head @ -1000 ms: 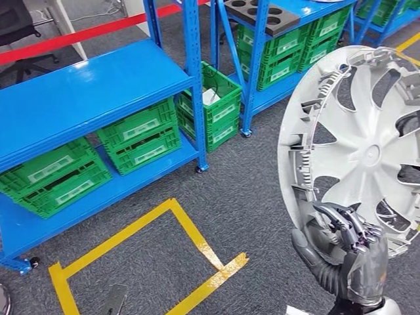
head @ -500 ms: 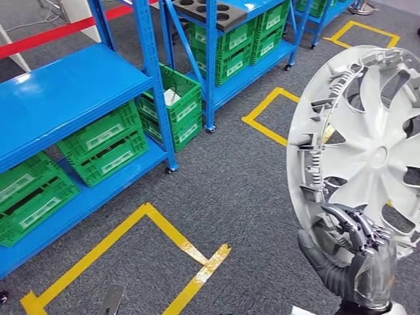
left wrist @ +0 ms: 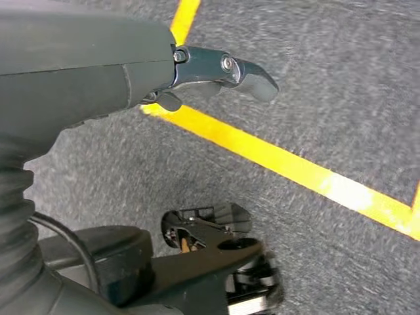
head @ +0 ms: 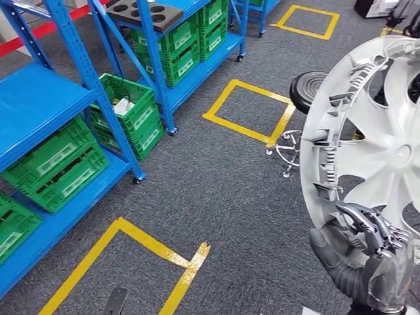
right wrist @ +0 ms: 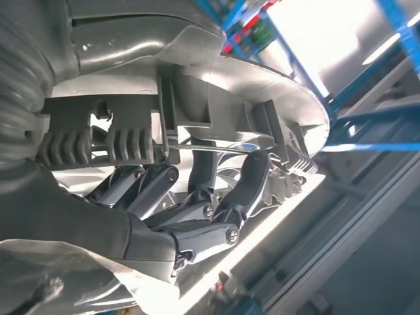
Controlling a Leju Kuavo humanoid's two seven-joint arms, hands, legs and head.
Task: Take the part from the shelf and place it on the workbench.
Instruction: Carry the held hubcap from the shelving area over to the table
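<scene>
Risk assessment, working from the robot's left to its right. The left hand [left wrist: 218,69] hangs over grey carpet crossed by a yellow tape line [left wrist: 297,172]; one dark finger juts out straight and nothing lies in it, but whether the rest of the fingers are spread or curled cannot be told. On the left of the head view stand blue steel shelf racks [head: 44,105], three distinct units visible, with green slotted plastic crates [head: 59,164] stacked on their lower levels: at least six can be made out (those further back are partly cut off, so the count is a minimum). Two yellow taped floor squares [head: 250,108] lie ahead, a third sits far back, and one black round stool on a chrome base [head: 304,92] stands just beside the middle square. The single task part, a silver plastic wheel cover with curved spokes [head: 376,151], is off the shelf and carried upright in the right hand [head: 369,252], whose fingers [right wrist: 247,184] curl over the lower rim. The hold takes one edge only, so the cover could pivot or slip under walking sway. Its broad face also blocks sight to the right, and the stool lies close to the likely path; a knock there could dislodge it.
</scene>
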